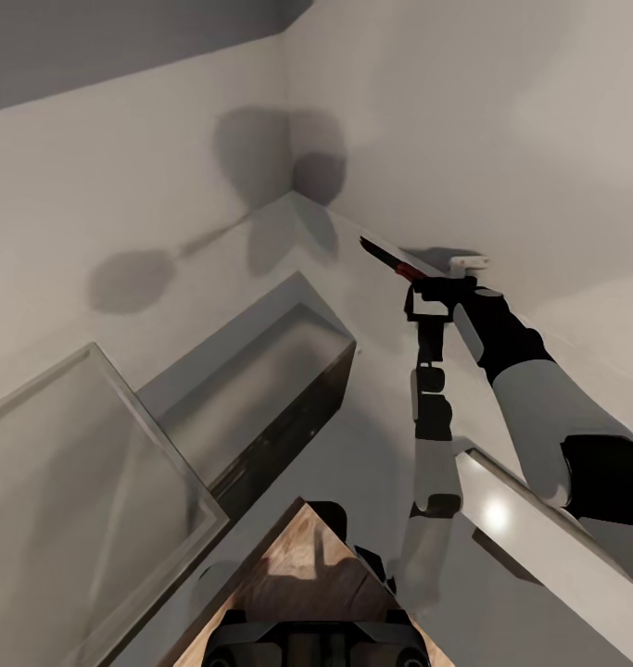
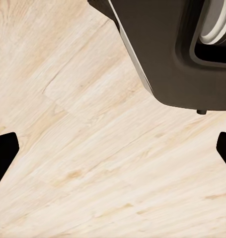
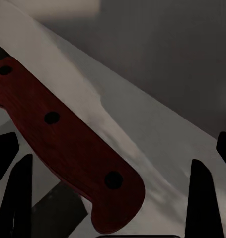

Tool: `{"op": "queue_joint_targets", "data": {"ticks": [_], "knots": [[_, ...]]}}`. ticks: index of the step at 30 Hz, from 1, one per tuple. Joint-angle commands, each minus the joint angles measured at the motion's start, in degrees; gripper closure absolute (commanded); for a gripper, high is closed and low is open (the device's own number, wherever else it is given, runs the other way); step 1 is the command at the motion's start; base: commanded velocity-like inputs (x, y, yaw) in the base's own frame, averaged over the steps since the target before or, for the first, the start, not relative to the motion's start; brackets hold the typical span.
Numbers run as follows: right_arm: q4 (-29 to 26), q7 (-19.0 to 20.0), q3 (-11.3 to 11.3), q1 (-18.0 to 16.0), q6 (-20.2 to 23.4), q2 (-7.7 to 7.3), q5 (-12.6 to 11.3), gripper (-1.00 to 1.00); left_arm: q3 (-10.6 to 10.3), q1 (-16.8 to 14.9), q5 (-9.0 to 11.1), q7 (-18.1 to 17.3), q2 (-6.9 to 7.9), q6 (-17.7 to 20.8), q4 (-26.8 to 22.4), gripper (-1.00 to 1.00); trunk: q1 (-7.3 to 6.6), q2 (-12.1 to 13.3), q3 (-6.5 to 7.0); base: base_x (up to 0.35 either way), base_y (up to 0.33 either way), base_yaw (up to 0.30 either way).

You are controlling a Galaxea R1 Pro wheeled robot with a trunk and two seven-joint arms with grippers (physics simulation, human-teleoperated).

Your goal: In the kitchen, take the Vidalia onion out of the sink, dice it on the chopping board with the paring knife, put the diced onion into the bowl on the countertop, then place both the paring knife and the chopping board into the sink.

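Knife (image 1: 387, 258) sticks out from under open right tool (image 1: 425, 301).

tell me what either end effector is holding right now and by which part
The right end effector holds nothing, open over the paring knife's reddish handle, the blade pointing away. The left end effector holds nothing, hanging open over wood flooring.

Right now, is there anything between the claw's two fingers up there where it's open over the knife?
Yes. In the right wrist view the knife's reddish riveted handle lies between the right claw's dark fingers. The head view shows the blade pointing up and away.
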Motion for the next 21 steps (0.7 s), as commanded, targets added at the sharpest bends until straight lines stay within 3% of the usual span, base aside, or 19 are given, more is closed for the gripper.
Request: {"op": "queue_joint_targets", "data": {"ticks": [1, 21], "knots": [[-0.08, 0.04, 0.20, -0.02, 0.33, -0.05, -0.15, -1.00, -0.37, 0.03, 0.58, -0.07, 0.08, -0.08, -0.08, -1.00, 0.03, -0.09, -0.07, 0.000, 0.000, 0.000], [1.03, 0.20, 0.20, -0.02, 0.36, 0.93, -0.25, -1.00, -0.37, 0.03, 0.57, -0.07, 0.15, -0.08, -0.08, -1.00, 0.03, -0.09, -0.07, 0.000, 0.000, 0.000]]}}
